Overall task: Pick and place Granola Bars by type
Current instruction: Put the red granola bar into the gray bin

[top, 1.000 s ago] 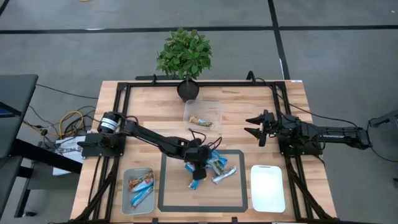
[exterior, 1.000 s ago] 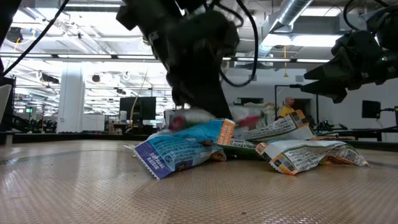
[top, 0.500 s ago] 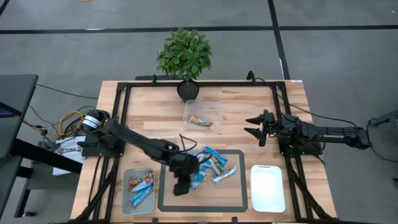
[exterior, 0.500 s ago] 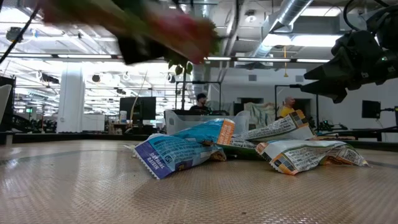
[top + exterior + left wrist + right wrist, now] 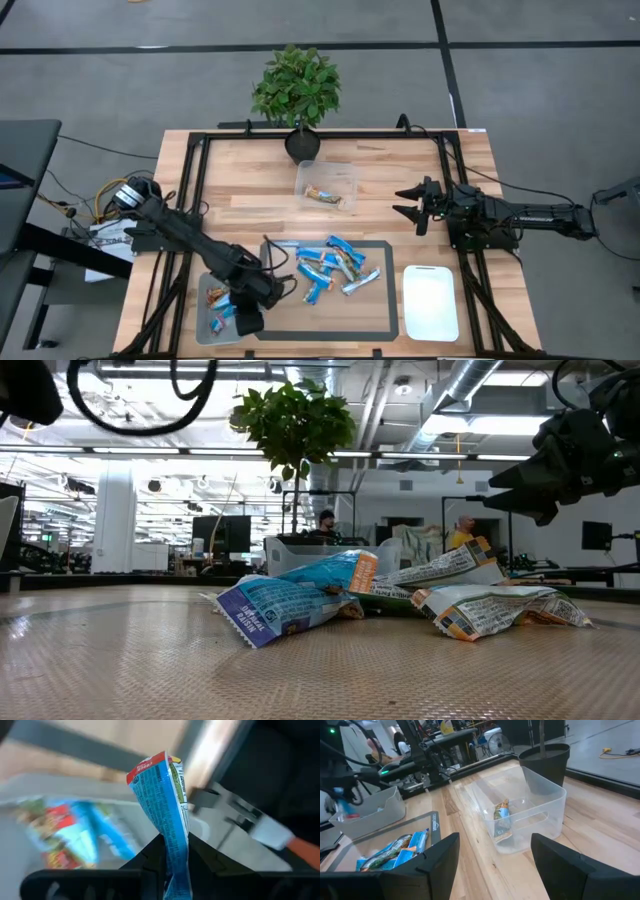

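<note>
The left gripper (image 5: 247, 320) pinches a blue granola bar (image 5: 167, 815) over the near-left bin (image 5: 203, 322). Other bars (image 5: 330, 268) lie on the mat (image 5: 375, 325). The right gripper (image 5: 408, 201) hovers spread.

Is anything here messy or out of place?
Only the loose heap of granola bars on the mat, crisscrossed, awaiting sorting. The left gripper holds a blue bar over the left bin.

Potted plant (image 5: 296, 90) at the table's far edge; clear bin (image 5: 327, 182) just before it; grey mat (image 5: 375, 318); white bin (image 5: 431, 302) at right; wooden table (image 5: 240, 180).
</note>
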{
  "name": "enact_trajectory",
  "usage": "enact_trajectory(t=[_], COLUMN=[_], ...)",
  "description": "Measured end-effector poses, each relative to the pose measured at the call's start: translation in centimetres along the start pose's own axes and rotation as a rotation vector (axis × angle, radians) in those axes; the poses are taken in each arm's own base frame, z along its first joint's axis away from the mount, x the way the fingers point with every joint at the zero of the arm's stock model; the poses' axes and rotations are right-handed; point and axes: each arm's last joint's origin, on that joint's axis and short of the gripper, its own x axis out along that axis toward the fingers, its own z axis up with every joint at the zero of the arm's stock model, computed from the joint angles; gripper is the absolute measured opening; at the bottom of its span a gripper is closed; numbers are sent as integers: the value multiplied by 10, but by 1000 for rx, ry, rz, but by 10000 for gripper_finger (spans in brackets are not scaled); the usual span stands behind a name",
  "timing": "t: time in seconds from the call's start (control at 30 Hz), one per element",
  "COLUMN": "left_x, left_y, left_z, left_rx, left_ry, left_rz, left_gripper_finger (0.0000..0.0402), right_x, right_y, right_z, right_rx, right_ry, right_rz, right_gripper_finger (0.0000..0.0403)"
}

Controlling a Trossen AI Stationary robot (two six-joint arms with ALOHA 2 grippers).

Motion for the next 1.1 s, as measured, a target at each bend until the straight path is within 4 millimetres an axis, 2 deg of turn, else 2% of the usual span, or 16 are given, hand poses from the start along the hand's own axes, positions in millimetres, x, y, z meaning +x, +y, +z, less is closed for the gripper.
enact_trajectory(t=[0.2,0.5,0.9,1.1], left_x=[0,-12,-14,-14], left_y=[7,20,27,27], left_z=[-7,-22,-29,-29], left_rx=[-148,-334,-368,-379], left_ry=[-1,33,51,55], left_rz=[110,238,340,344], left_gripper_finger=[52,52,56,92], right_x=[0,0,0,0], right_y=[0,0,0,0], right_z=[0,0,0,0], right_rx=[0,0,0,0], right_ry=[0,0,0,0], right_rz=[0,0,0,0], right_gripper_finger=[240,240,240,240])
